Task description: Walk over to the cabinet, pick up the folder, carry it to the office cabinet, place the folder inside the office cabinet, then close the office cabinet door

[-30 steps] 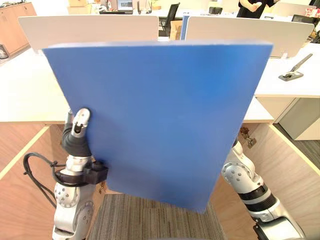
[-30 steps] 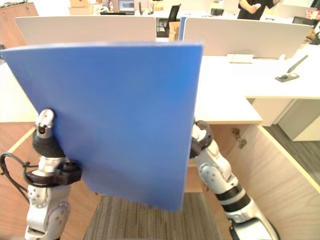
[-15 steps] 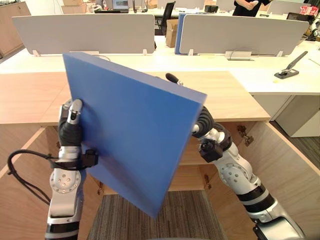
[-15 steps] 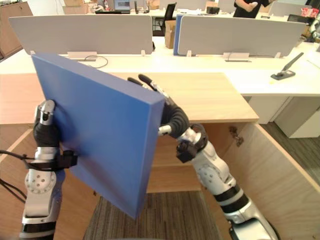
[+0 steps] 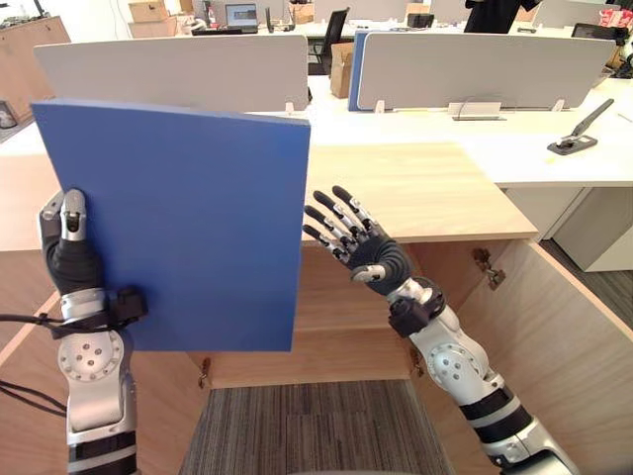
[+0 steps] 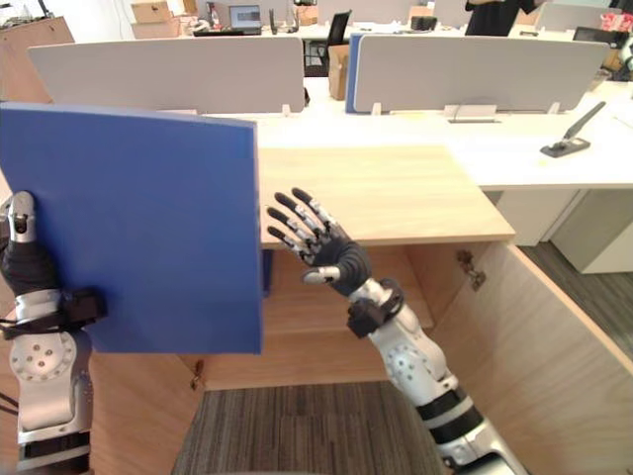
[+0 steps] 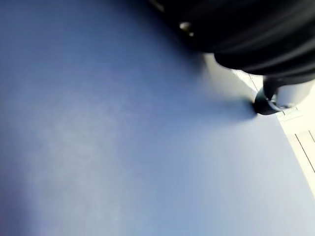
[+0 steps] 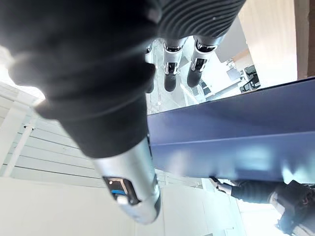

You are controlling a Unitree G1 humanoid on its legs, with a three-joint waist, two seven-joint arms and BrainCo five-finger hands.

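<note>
Bench [image 5: 425,193] of light wood runs behind, with the cabinet space open beneath it. Folder [image 5: 188,228], plain blue, is held upright in the air before it. Left hand [image 5: 67,247] clamps the folder's left edge (thumb pinching the front face). Right hand [image 5: 374,259] is just beside the right edge, not touching, fingers [image 5: 331,213] spread straight and released.

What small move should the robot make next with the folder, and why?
Probably close the right hand on the folder's free right edge. The left hand alone pinches the folder's edge and holds it upright, in front of the opening. The right hand is open, apart from its free edge, and the door stands open.
</note>
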